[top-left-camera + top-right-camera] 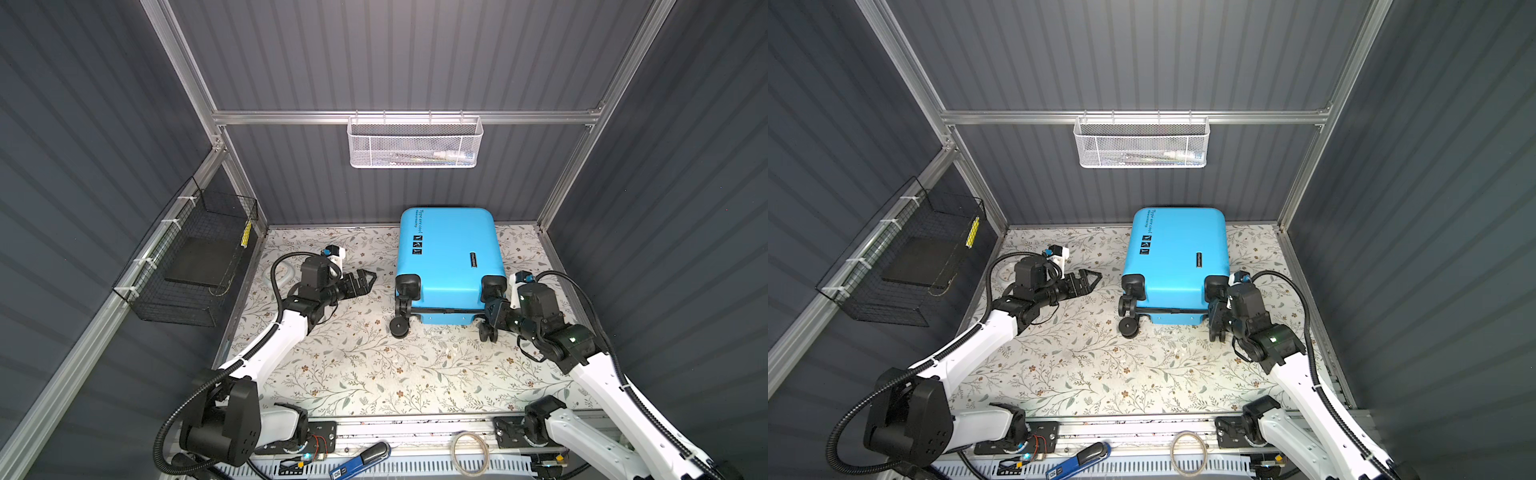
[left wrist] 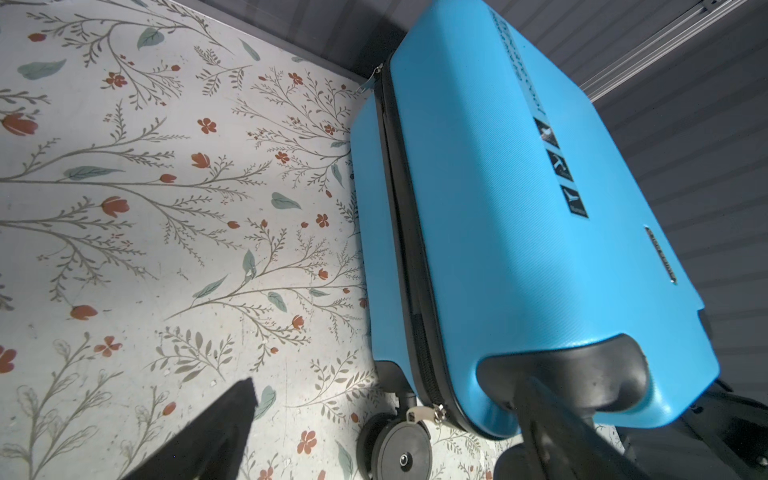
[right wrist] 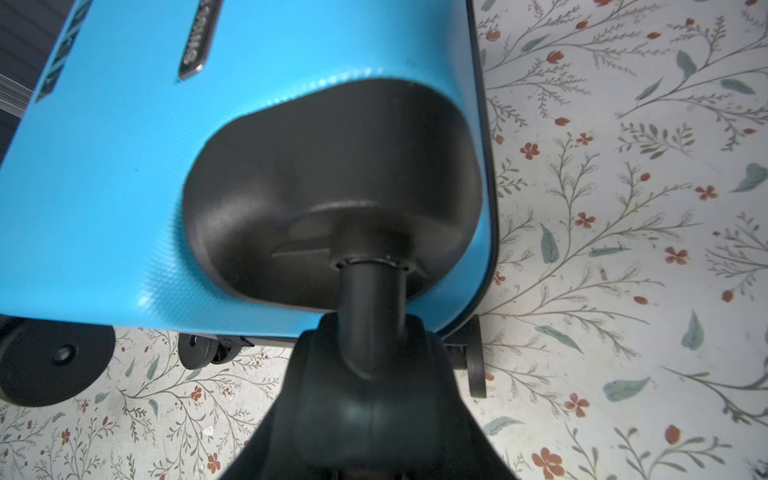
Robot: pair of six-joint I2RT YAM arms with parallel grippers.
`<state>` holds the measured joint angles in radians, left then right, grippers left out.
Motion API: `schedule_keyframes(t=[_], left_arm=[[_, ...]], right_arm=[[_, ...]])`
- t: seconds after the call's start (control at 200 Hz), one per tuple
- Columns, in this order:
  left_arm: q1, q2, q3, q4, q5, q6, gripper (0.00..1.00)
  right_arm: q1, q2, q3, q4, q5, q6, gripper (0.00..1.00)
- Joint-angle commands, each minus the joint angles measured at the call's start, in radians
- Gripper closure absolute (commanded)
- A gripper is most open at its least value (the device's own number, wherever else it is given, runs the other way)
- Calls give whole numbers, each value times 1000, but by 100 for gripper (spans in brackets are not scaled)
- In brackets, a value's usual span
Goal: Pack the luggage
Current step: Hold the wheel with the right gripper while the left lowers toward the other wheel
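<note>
The luggage is a bright blue hard-shell suitcase lying flat and zipped closed at the back of the floral table, wheels toward the front. My right gripper is at its near right corner. In the right wrist view the right gripper is shut on a black spinner wheel just below the wheel housing. My left gripper hangs open left of the luggage, apart from it. The left gripper has nothing between its fingers.
A white mesh basket hangs on the back rail. A black wire basket holding a flat dark slab is fixed to the left wall. The near left wheel sticks out toward the front. The zipper pull sits at that corner.
</note>
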<state>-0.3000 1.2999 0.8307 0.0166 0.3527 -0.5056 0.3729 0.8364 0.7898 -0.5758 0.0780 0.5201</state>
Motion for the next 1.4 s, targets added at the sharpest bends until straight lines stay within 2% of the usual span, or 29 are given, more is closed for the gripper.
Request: schedule_keyframes(t=[0.0,0.245,0.565,0.715,1.02,1.1,1.12,1.396], left_arm=[[5,-10,-26,29,25,13,0],[5,-14,-76,37,34,59,0],[4,31,-132,82,56,102,0],[-5,51,-235,278,61,109,0],[-71,33,-460,724,-1,225,0],[-95,73,-502,835,-15,247,0],[-106,86,-510,864,-50,256,1],[-251,311,-567,1250,-174,320,15]], right_arm=[[3,-16,59,57,22,-31,100],[3,21,5,153,27,-19,100],[3,29,-36,182,55,-19,100],[3,24,-43,182,57,-16,100],[3,17,-34,182,41,-6,100],[2,22,-33,182,27,-1,100],[3,24,-31,182,24,0,100],[3,18,-35,181,7,5,100]])
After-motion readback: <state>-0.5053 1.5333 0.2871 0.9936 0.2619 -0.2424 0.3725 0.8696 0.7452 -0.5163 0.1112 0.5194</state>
